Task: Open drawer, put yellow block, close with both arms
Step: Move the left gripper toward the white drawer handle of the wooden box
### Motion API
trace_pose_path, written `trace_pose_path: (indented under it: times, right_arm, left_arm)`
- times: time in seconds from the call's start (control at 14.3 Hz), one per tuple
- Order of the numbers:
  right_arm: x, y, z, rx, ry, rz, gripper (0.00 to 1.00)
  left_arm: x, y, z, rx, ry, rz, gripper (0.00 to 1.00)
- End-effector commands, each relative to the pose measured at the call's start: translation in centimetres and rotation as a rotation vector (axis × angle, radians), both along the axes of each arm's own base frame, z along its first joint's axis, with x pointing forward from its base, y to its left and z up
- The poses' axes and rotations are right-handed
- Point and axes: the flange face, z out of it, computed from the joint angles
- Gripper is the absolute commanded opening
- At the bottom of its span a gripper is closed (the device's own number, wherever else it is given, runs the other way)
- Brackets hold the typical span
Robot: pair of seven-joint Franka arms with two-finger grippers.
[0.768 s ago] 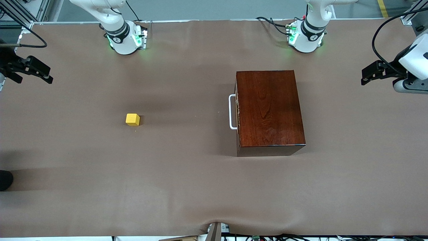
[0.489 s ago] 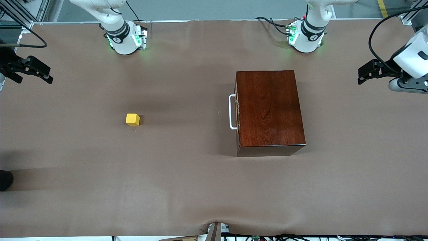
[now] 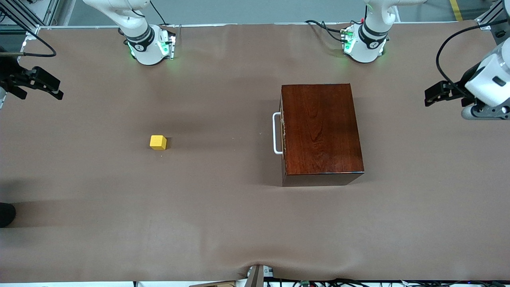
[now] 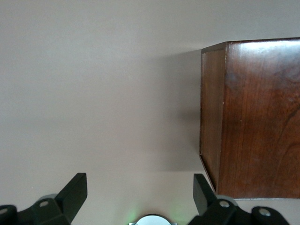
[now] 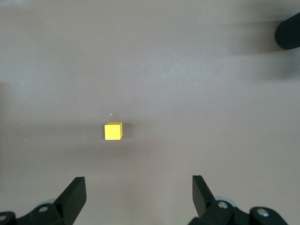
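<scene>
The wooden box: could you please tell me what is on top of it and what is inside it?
Nothing rests on the wooden box; its glossy top is bare. The drawer is shut, its white handle against the front, so whatever is inside is hidden.

drawer [image 3: 282, 133] interior hidden, wooden box [image 4: 253, 117] cropped
</scene>
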Motion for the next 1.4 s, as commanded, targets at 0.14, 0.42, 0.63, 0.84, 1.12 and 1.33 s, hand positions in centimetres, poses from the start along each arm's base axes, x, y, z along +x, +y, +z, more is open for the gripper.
trace_pose_path:
  times: [0.14, 0.42, 0.63, 0.84, 1.12, 1.33]
  right_arm:
    - [0.2, -0.1, 0.2, 0.006, 0.003, 0.0, 1.0]
    - [0.2, -0.1, 0.2, 0.006, 0.004, 0.0, 1.0]
    - [0.2, -0.1, 0.2, 0.006, 0.004, 0.0, 1.0]
    - [0.2, -0.1, 0.2, 0.006, 0.004, -0.001, 1.0]
    - [0.2, 0.0, 0.2, 0.006, 0.004, 0.0, 1.0]
    - [0.2, 0.0, 0.2, 0.006, 0.004, 0.0, 1.0]
  left_arm:
    - [2.9, -3.8, -3.5, -0.112, 0.049, 0.049, 1.0]
    - [4.8, -14.0, -8.3, -0.103, 0.062, 0.077, 1.0]
    - [5.3, -20.8, -9.4, -0.11, -0.005, 0.154, 1.0]
    - [4.6, -27.9, -11.0, -0.119, -0.043, 0.224, 1.0]
    - [2.8, -38.0, -14.1, -0.129, -0.142, 0.32, 1.0]
    - [0.8, -43.5, -17.9, -0.11, -0.19, 0.321, 1.0]
